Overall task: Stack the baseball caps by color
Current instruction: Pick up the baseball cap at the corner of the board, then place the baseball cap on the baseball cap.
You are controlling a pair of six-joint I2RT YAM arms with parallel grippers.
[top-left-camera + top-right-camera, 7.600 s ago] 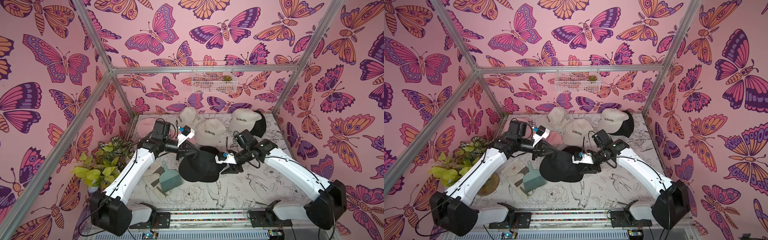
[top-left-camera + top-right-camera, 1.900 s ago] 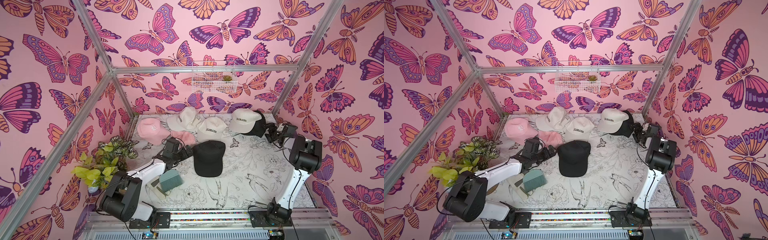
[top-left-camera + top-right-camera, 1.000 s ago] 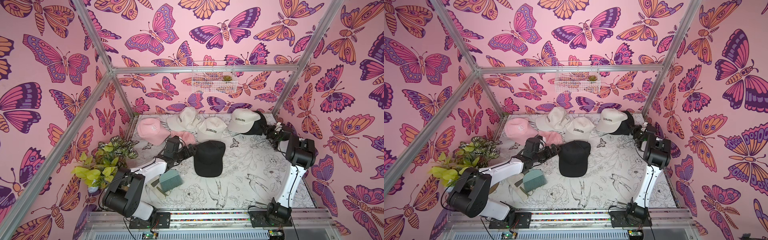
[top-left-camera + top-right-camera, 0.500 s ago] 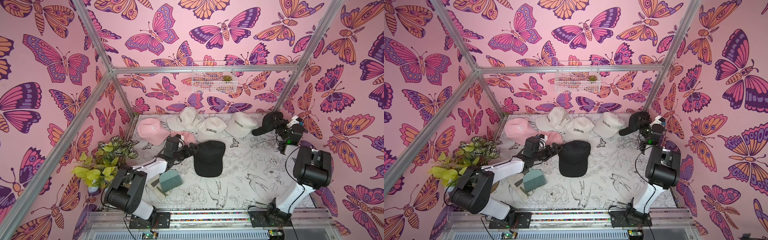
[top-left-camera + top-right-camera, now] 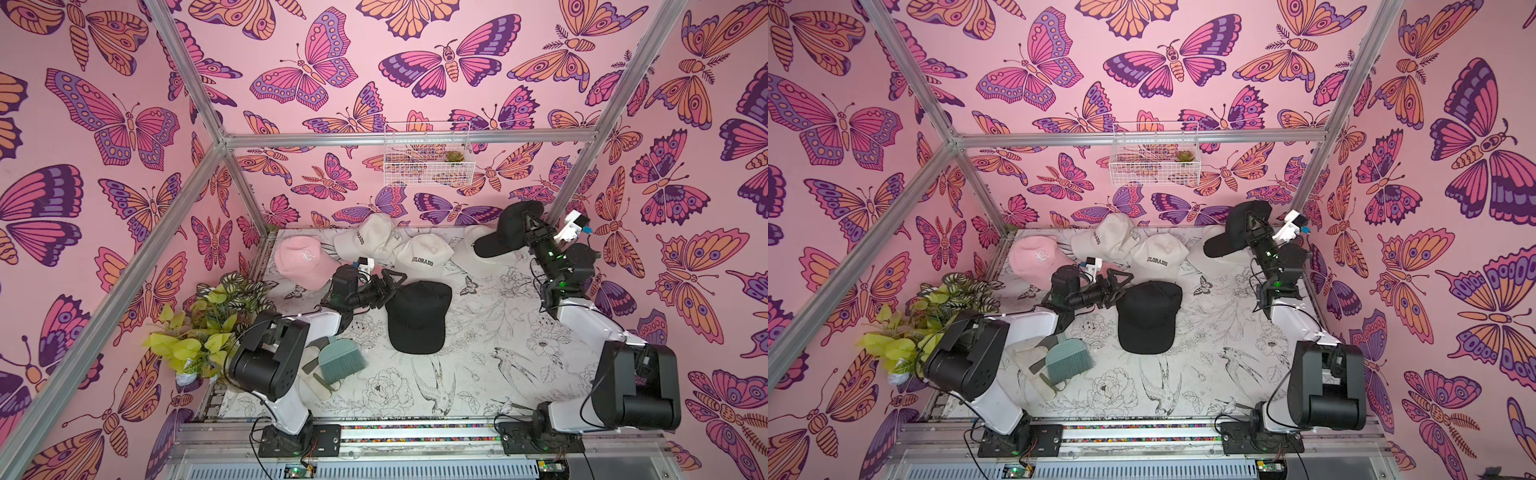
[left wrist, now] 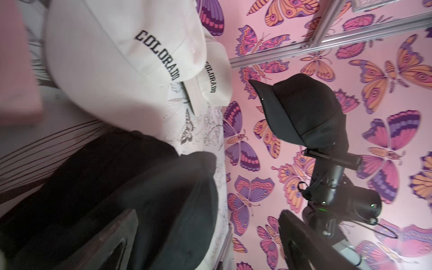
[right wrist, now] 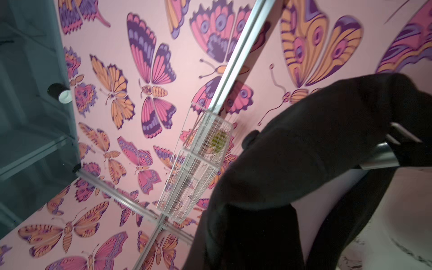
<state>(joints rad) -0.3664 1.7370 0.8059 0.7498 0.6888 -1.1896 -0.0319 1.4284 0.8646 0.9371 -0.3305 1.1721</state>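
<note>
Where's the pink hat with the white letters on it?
In a top view the pink cap sits at the back left corner of the table, right next to a cream cap and just beyond the plant.

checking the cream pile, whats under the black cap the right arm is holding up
A cream cap lies on the table below the lifted black cap, its middle hidden from above.

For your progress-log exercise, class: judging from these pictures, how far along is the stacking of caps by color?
Done: two black caps are stacked mid-table; the cream caps lie spread along the back, a pink cap apart from them.
In hand: the right gripper is shut on a black cap held in the air; the left gripper is open beside the other two black caps.
Left: add the third black, then pile creams and pinks.
</note>
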